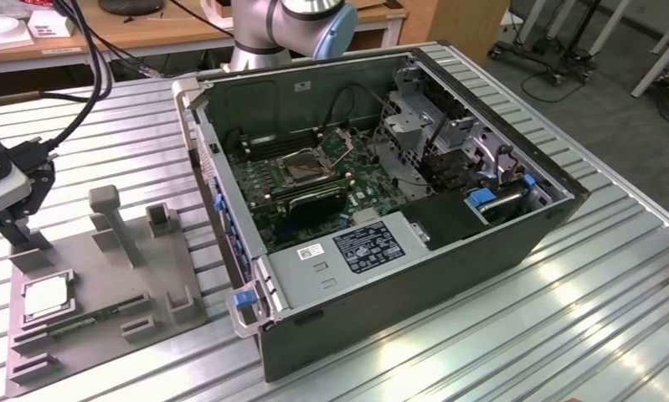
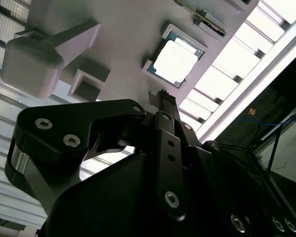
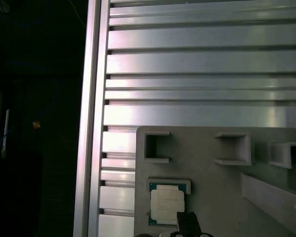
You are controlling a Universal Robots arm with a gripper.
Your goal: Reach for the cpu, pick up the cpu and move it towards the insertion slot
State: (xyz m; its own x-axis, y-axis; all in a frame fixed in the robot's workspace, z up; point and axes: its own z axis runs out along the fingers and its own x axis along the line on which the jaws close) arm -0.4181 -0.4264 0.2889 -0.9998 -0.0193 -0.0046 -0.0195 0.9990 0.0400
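Observation:
The cpu (image 1: 46,295) is a small silvery square chip lying flat in a pocket of a grey fixture plate (image 1: 100,276) at the exterior view's left. It also shows in both wrist views, cpu (image 2: 176,61) and cpu (image 3: 166,206). My gripper (image 1: 19,239) hangs low over the plate's far end, just short of the chip and holding nothing that I can see. The black gripper (image 2: 163,95) points toward the chip, and the gripper (image 3: 186,219) sits beside the chip's corner. The insertion slot (image 1: 304,167) is a metal-framed square socket on the green motherboard inside the open computer case.
The open case (image 1: 424,276) has tall dark walls, cables and drive cages around the motherboard. Grey posts (image 1: 105,209) stand on the fixture, and a green memory stick (image 1: 94,318) lies near the chip. The slatted aluminium table (image 1: 602,276) ends at an edge rail (image 3: 91,123).

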